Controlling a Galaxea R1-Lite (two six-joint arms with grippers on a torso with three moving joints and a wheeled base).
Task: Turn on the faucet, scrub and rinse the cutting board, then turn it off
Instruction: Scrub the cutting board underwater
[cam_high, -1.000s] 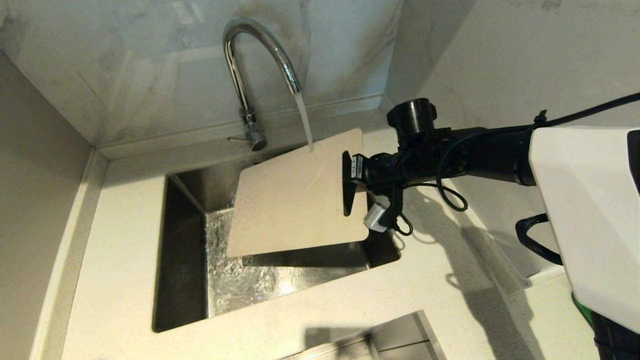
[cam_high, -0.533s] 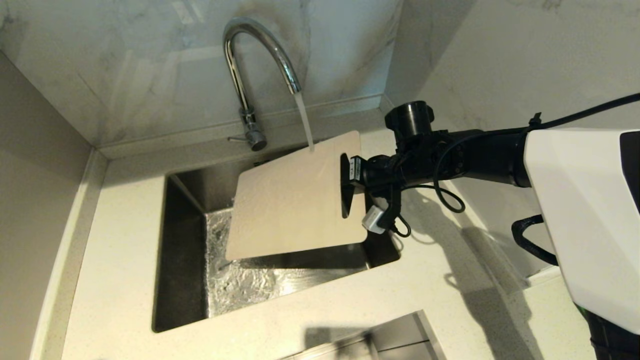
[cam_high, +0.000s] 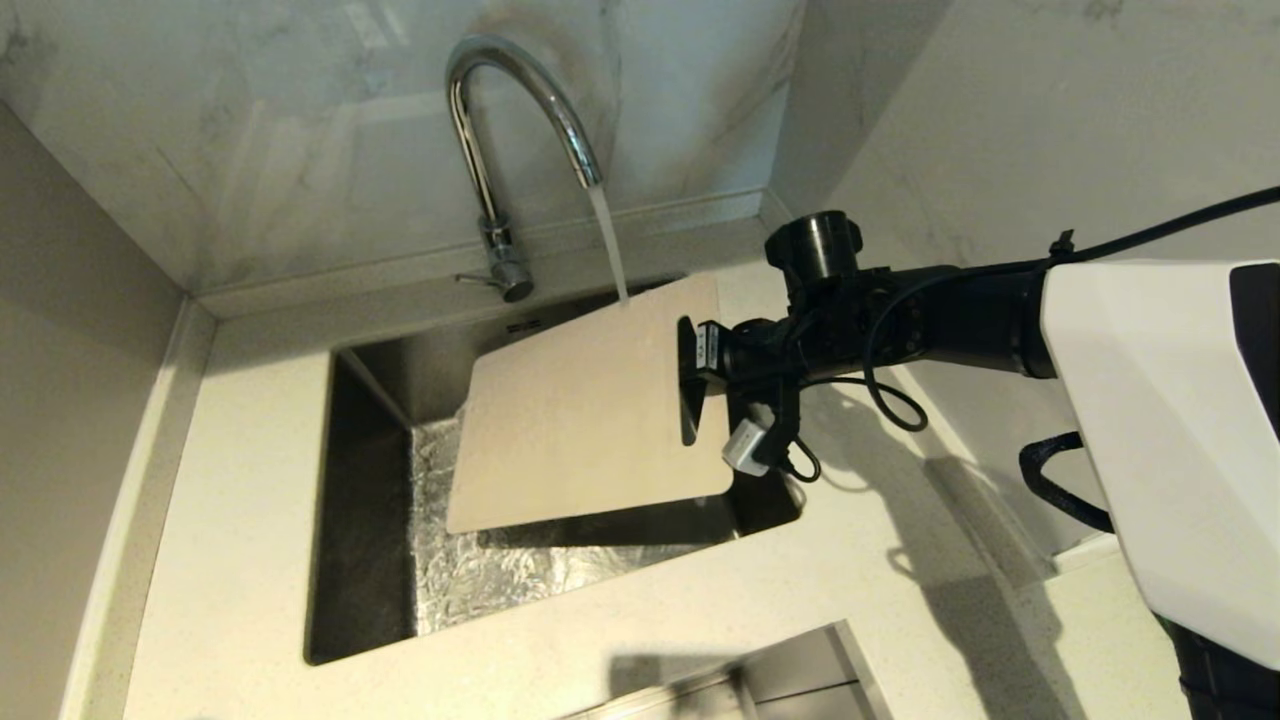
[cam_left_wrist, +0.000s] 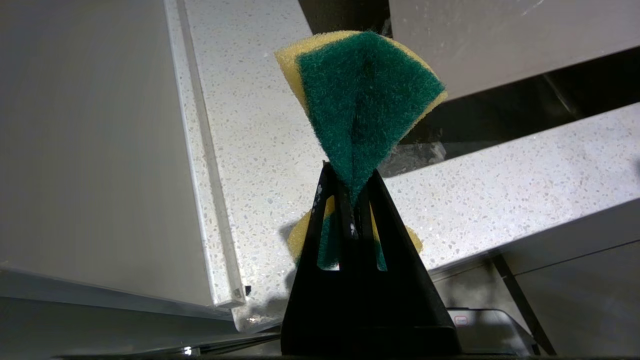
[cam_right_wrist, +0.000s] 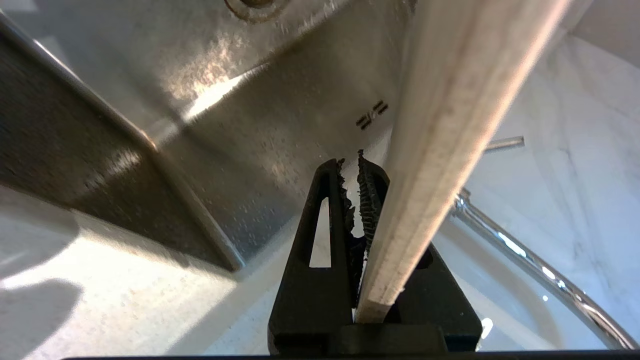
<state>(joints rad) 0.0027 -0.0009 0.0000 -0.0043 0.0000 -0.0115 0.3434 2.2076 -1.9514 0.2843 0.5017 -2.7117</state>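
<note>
The chrome faucet (cam_high: 500, 110) arches over the steel sink (cam_high: 360, 520), and water (cam_high: 608, 240) runs from its spout. Its thin lever (cam_high: 478, 279) sticks out at the base. The stream lands on the far edge of the cream cutting board (cam_high: 580, 410), which hangs tilted over the sink. My right gripper (cam_high: 690, 380) is shut on the board's right short end. In the right wrist view the board's edge (cam_right_wrist: 450, 125) runs through the right gripper (cam_right_wrist: 350, 162). Outside the head view, my left gripper (cam_left_wrist: 350, 185) is shut on a folded green-and-yellow sponge (cam_left_wrist: 362, 95) above the countertop.
Pale speckled countertop (cam_high: 250, 420) surrounds the sink, with marble walls behind and to the right. The wet sink floor (cam_high: 520, 570) glistens below the board. A second recess (cam_high: 780, 680) opens at the counter's near edge.
The right gripper and the board have shifted slightly left and nearer. The stream still strikes the board's far edge, and the sink floor looks calmer.
</note>
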